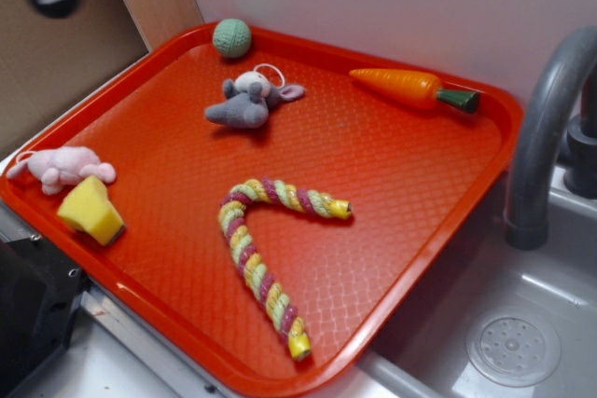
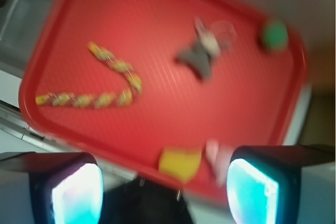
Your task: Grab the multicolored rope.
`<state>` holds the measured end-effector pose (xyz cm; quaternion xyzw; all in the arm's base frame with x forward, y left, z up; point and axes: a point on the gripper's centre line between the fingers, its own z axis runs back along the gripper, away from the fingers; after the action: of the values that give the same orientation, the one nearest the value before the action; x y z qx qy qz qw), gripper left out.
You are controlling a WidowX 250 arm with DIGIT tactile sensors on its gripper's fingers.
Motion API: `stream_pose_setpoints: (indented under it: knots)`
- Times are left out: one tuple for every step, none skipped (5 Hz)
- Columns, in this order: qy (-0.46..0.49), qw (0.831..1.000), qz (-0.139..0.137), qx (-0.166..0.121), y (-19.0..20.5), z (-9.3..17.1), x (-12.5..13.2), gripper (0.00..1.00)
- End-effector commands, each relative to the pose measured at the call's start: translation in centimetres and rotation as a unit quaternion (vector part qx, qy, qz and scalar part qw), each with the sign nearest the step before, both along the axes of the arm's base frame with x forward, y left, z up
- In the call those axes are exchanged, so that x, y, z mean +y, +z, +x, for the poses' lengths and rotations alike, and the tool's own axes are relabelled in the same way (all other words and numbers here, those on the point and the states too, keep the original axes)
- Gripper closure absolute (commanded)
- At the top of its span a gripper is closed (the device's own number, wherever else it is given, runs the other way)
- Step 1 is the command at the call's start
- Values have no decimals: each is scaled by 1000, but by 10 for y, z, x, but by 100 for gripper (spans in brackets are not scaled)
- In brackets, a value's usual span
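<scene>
A red tray holds everything. The multicolored rope lies bent in a hook shape near the tray's front middle, one yellow-capped end pointing toward the front rim, the other toward the sink side. A grey stuffed mouse sits toward the back, a green knitted ball at the back rim, and an orange carrot with a green top by the far corner. A pink plush toy and a yellow sponge wedge touch each other at the left rim. Beside the tray is a grey sink with a curved faucet, cut off at the edge. The wrist view is blurred; the hand is spread wide, holding nothing, above the tray's edge near the sponge.
</scene>
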<state>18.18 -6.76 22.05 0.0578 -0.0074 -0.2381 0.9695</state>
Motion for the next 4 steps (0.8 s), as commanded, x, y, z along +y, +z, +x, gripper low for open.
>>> stream_pose_setpoints:
  knots:
    - [-250, 968, 25, 2, -33, -6, -77, 0]
    - [-371, 927, 41, 49, -71, -29, -100, 0]
    - [-484, 870, 43, 80, -103, -47, -95, 0]
    - [-587, 799, 69, 108, -134, -41, -87, 0]
